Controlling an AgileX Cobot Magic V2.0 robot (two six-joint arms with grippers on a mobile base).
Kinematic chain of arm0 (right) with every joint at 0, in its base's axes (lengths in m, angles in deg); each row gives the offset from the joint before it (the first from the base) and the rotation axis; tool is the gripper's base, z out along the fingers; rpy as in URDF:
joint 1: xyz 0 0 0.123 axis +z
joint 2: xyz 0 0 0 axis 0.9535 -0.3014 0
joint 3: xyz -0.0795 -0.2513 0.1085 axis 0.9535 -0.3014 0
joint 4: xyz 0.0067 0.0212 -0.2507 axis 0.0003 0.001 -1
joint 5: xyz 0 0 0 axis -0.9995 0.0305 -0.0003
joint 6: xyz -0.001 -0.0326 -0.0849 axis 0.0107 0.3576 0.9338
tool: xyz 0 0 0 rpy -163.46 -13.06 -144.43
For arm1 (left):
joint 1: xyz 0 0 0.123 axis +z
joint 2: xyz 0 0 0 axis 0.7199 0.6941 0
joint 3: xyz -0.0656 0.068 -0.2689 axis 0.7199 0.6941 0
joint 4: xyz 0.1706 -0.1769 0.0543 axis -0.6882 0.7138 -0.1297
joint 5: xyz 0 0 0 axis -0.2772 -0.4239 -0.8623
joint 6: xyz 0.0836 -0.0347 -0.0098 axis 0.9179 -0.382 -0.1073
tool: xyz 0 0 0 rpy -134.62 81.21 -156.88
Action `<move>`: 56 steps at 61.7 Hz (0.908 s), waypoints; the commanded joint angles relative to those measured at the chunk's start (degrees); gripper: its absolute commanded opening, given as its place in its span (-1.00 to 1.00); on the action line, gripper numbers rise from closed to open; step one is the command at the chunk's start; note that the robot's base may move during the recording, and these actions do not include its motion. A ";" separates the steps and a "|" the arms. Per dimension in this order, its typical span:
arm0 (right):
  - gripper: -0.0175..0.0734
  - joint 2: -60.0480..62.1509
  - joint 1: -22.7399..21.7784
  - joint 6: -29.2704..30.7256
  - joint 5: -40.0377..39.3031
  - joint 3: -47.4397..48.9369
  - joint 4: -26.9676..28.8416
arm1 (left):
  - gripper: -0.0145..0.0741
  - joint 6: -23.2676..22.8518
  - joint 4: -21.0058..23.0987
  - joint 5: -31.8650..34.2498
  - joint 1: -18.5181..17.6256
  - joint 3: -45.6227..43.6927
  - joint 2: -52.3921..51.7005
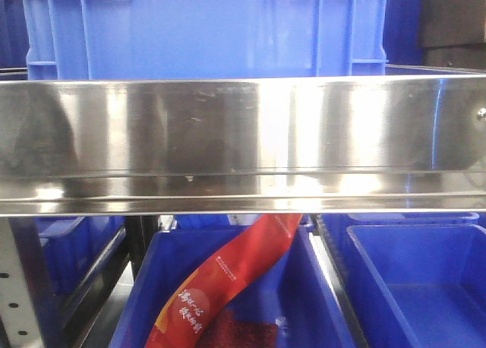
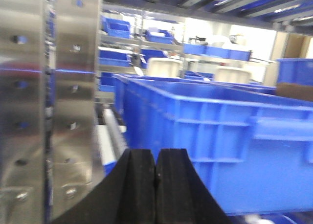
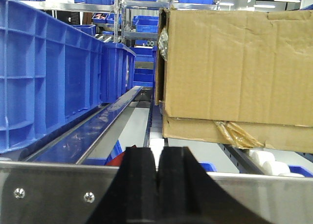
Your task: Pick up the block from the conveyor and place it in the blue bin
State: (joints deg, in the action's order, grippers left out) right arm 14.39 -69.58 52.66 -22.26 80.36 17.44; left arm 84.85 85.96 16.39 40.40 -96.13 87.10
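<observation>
We cannot find the block in any of the three views, nor the dark conveyor belt it should ride on, so the relation the next move depends on, which way the block lies from either pincer, is not readable here.

In the front view a shiny steel shelf rail (image 1: 243, 143) runs across the middle. A blue crate (image 1: 205, 29) sits behind and above it. Below it a blue bin (image 1: 159, 287) holds a red packet (image 1: 228, 283), and a second blue bin (image 1: 418, 279) stands to its right, with nothing visible in it.

Our left gripper (image 2: 156, 182) has its black fingers pressed together with nothing between them. It faces a large blue bin (image 2: 220, 136), with a perforated steel post (image 2: 49, 111) on the near left.

Our right gripper (image 3: 157, 182) is likewise pressed together and empty. It hangs over a steel rail (image 3: 49, 190), with a cardboard box (image 3: 234, 67) ahead on the right and a blue tote (image 3: 49, 72) on the left.

We judge neither arm nearer, and the block's long axis unknown until it shows.
</observation>
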 commanded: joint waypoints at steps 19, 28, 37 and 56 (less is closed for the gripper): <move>-0.97 0.19 -0.27 0.21 -1.33 0.00 0.35 | -0.92 -23.10 -24.47 13.47 3.89 16.75 -6.13; -0.97 0.19 -0.27 0.21 -1.33 0.00 0.35 | -0.92 -23.10 -24.35 13.19 5.49 20.16 -8.67; -0.97 0.19 -0.27 0.21 -1.33 0.00 0.35 | -0.92 -22.98 -24.35 11.81 6.55 20.16 -8.67; -0.97 0.19 -0.27 0.21 -1.33 0.00 0.35 | -0.92 -19.63 -24.20 13.23 6.64 20.16 -8.67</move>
State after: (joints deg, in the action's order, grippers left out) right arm 14.39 -69.58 52.66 -22.39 80.36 17.44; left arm 64.87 61.85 28.30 46.75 -75.90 78.76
